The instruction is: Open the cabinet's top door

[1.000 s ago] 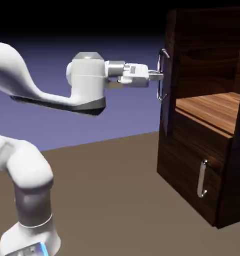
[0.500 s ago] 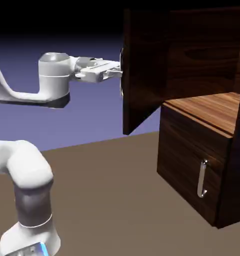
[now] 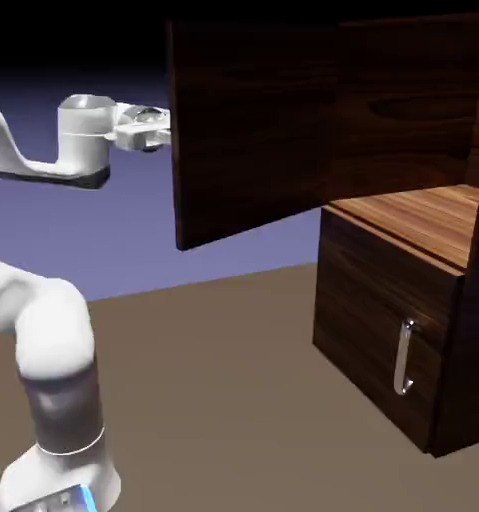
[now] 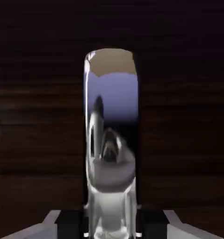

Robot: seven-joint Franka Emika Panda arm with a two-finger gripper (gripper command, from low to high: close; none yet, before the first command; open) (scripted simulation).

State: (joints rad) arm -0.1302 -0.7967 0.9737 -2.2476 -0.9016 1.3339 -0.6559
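Observation:
The cabinet (image 3: pixel 413 100) stands at the exterior view's right. Its top door (image 3: pixel 248 130) is swung far out to the left, so the lighter wood shelf (image 3: pixel 423 215) inside shows. My gripper (image 3: pixel 161 130) reaches the door's outer face at its left edge; the fingertips and the handle are hidden behind the panel there. In the hand view the long silver bar handle (image 4: pixel 111 140) fills the middle, against the dark door (image 4: pixel 39 116). It runs down between my fingers (image 4: pixel 50 226), and the gripper (image 4: pixel 111 228) is shut on it.
The lower door (image 3: pixel 378 320) is closed, with its shorter silver handle (image 3: pixel 404 357) on the front. The brown table (image 3: pixel 213 400) stretches between my arm's base (image 3: pixel 53 440) and the cabinet. The open door overhangs the table.
The top door has swung wide open toward the left over the last second. My gripper moved left with the handle, and the arm folded back toward its base.

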